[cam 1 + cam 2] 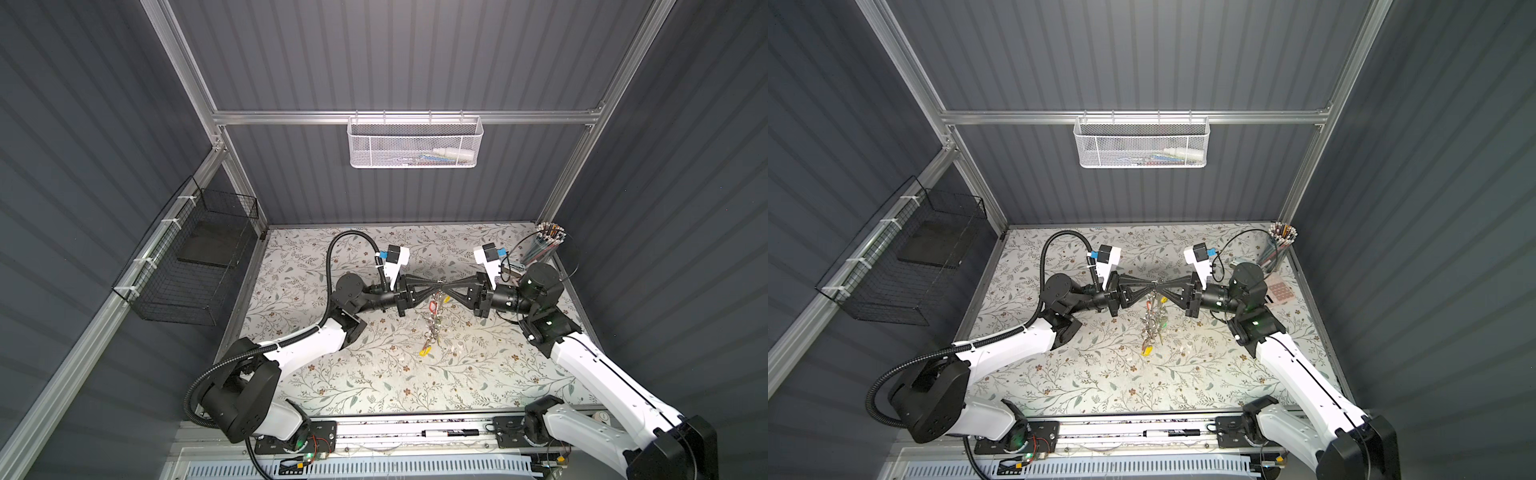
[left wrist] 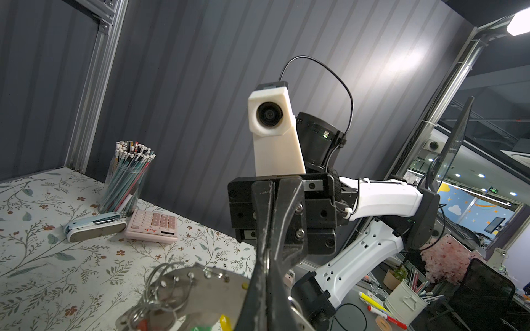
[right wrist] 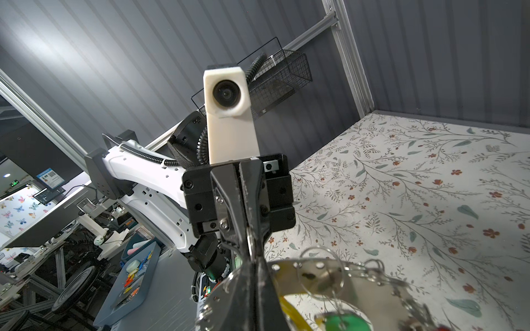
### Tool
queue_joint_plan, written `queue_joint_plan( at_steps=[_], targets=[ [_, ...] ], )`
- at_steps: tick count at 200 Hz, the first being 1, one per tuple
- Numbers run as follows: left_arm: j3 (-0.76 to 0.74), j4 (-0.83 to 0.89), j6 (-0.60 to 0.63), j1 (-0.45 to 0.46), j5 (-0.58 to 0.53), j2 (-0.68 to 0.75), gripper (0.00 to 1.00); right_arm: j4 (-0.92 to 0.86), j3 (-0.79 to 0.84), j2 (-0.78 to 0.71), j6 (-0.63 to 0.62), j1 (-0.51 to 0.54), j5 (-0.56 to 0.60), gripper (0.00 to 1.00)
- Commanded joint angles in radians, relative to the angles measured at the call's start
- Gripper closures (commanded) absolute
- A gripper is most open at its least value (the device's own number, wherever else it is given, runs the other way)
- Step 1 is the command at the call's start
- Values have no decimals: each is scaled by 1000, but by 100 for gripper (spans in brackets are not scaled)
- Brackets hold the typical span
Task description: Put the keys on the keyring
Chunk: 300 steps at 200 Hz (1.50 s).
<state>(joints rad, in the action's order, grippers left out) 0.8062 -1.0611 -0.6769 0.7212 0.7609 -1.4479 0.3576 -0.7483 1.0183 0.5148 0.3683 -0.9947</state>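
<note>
Top views: my arms come in from left and right and meet tip to tip just below frame centre.
Left gripper (image 1: 437, 285): fully closed, pinching the keyring (image 1: 437, 320) at its upper edge.
Keyring: hangs from my fingertips at frame centre, down toward the table (image 1: 353, 374).
Keys (image 1: 424, 351): bunched on the hoop's split rings (image 2: 143, 313). The lowest, yellow-tagged, hangs clear of the table.
Right gripper (image 1: 450, 286): fully closed at that same spot, on the rim or one of its split rings.
Done: every tagged key I can make out already hangs from the keyring.
Left: little or nothing, I judge. I see no loose key on the table, though a small one could escape me.
Count: two grippers, one keyring. Tags seen: two yellow, one red tag (image 1: 432, 306), one green tag (image 3: 347, 321), no purple.
</note>
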Motion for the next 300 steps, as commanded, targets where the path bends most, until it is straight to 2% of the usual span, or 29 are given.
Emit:
queue_joint_plan(
  at_steps=[1,12,50,60,77,87,97,121,158,203,272,300],
  targets=[
    [2,48,65,1,22,24,100,10,-13,-4,-12,12,-20,100],
    [11,103,90,-1,35,38,100,-15,-19,-7,-34,11,-20,100],
    [60,424,229,-48,79,136,79,-148,-50,-16,-142,12,5,100],
    [96,575,301,-62,92,170,73,-182,-57,-19,-175,14,17,100],
    [177,920,526,-65,52,211,64,-240,-74,-23,-230,20,33,100],
    [217,1055,608,-66,45,217,62,-267,-82,-23,-263,25,40,100],
    [256,1176,682,-66,41,219,56,-302,-93,-21,-300,32,46,100],
    [386,1429,839,-67,68,189,55,-400,-129,-10,-390,55,57,100],
    [650,1780,1057,-66,60,69,56,-529,-196,24,-487,83,60,100],
    [834,2008,1195,-66,52,-43,60,-528,-202,21,-496,96,44,100],
    [919,2043,1211,-55,72,-123,62,-511,-196,17,-487,100,29,100],
    [940,2063,1219,-41,77,-150,68,-504,-195,18,-486,99,22,100]
  ],
)
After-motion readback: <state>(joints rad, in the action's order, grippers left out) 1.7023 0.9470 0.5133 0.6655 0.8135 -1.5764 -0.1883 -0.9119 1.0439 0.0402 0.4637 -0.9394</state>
